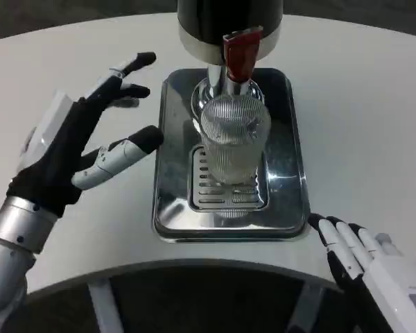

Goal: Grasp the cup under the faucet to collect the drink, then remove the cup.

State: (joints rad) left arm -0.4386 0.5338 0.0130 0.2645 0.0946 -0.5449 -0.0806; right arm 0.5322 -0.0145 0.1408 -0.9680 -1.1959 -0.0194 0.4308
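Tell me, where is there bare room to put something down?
Bare white table lies right of the metal tray, and behind the left hand. There is just one thing on the tray: the cup stands under the faucet.

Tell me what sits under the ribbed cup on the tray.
The ribbed cup stands on a slotted drain grate set in the steel drip tray. The slots show in front of the cup; the grate directly beneath it is blurred through the ribbed glass.
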